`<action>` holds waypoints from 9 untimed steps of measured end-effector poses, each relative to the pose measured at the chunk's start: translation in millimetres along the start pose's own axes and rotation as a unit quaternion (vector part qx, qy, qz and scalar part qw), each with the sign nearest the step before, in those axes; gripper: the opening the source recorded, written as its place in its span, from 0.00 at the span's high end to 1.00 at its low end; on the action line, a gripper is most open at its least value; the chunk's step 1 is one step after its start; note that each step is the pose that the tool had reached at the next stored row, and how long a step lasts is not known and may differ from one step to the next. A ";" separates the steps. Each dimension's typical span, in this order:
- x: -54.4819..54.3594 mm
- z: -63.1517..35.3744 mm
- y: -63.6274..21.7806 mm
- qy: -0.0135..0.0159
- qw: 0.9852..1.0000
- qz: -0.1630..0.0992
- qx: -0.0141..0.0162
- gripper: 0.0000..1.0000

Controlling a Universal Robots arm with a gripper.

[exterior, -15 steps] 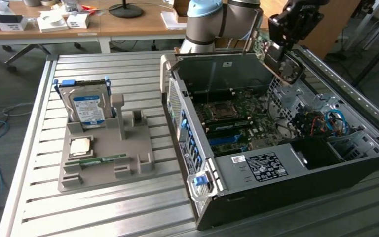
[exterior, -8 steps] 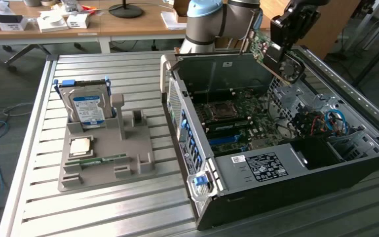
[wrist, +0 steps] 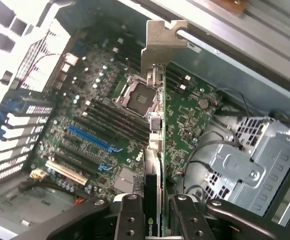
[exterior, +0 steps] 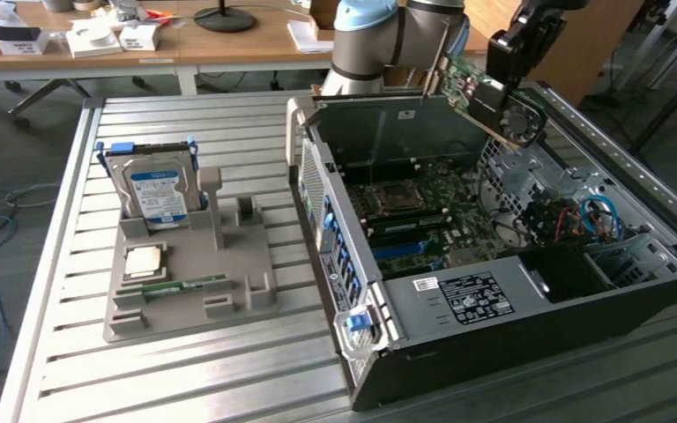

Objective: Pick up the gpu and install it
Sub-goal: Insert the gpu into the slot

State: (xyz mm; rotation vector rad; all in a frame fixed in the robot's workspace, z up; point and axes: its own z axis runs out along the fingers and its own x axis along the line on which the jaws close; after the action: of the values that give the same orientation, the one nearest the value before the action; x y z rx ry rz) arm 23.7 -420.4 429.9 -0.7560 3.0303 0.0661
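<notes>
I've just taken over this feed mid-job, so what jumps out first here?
The gripper clamps the gpu and holds it above the open computer case at the exterior view's upper right. In the wrist view the card runs edge-on over the motherboard. On the exterior view's left, a hard drive stands upright in a grey holder.

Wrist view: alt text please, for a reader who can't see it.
The gripper holds the gpu edge-on, its pale metal bracket farthest from the camera, above the motherboard of an open computer case. Its processor socket and a blue slot are visible.
</notes>
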 end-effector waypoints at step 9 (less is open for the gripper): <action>0.0 0.0 0.0 0.003 0.997 -0.072 -0.002 0.73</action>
State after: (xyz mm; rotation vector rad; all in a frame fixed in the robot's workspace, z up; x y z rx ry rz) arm 23.7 -420.4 429.9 -0.9747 2.9704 0.0679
